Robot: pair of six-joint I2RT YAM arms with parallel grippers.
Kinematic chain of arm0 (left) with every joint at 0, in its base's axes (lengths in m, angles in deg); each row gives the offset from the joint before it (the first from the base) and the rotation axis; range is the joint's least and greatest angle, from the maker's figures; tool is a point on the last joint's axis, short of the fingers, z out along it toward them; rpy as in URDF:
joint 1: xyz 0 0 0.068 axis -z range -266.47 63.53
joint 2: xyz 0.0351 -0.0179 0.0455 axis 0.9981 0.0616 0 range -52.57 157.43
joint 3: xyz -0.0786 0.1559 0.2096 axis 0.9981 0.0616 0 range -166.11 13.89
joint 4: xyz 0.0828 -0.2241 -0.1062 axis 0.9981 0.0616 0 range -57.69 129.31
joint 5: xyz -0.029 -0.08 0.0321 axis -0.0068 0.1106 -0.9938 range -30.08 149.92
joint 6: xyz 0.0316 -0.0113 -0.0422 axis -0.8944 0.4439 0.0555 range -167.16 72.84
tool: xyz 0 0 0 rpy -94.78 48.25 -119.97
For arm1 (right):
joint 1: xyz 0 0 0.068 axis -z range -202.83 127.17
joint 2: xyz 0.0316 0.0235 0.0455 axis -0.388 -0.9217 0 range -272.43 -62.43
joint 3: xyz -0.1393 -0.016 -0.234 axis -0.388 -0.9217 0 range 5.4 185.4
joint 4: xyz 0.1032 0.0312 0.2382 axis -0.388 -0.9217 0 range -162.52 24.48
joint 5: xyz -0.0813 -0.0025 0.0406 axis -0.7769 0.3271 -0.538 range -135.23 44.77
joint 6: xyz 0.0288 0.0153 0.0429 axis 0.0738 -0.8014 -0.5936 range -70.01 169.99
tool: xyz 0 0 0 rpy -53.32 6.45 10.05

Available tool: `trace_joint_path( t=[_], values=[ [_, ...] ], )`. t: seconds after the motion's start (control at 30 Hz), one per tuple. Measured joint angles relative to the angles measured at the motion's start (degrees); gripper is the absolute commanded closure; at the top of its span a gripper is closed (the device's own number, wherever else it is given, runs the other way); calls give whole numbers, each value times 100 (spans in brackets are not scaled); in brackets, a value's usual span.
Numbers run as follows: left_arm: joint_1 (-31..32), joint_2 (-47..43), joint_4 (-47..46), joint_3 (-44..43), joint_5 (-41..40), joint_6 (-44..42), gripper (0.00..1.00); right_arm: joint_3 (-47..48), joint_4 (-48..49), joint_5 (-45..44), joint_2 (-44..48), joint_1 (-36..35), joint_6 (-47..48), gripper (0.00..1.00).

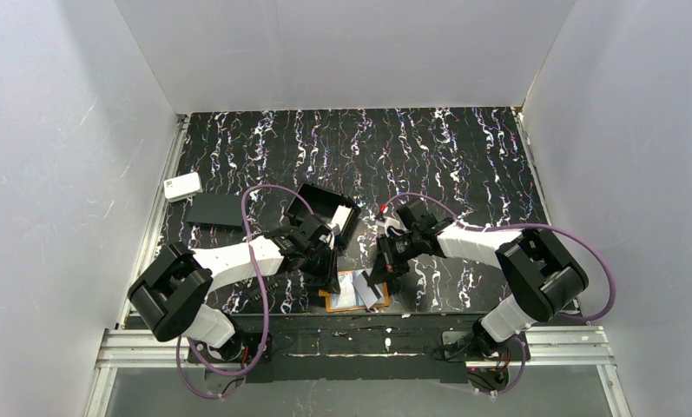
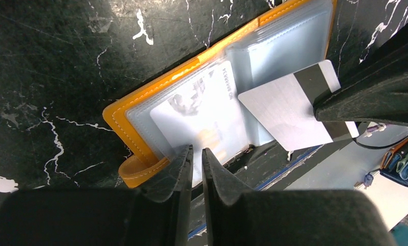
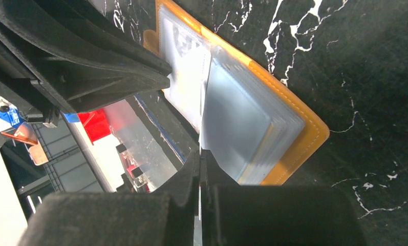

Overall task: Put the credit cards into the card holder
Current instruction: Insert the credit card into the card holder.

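**Open card holder at the near table edge, one card held slanting over it**

The orange card holder (image 2: 114, 123) lies spread open on the marbled table (image 1: 368, 148), its long axis left to right and its tab beside the left gripper (image 2: 196, 152). That gripper is nearly shut over the left end of the left pocket. The right gripper (image 3: 199, 154) is clenched on the striped end of a grey credit card (image 2: 283, 110), which points corner-first over the right-hand pockets.
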Motion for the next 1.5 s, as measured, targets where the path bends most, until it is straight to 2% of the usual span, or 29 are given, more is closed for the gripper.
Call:
trace_joint_path(
  t=[0.7, 0.9, 1.5],
  values=[
    [-2, 11, 24, 35, -61, 4, 91, 13, 472, -61, -446, -201, -166, 99],
    [-2, 13, 22, 37, -59, 4, 91, -55, 1082, -131, -551, -212, -326, 99],
    [-2, 13, -107, 109, 11, 17, 91, -1036, 3353, -341, -549, -234, -1412, 99]
  ],
)
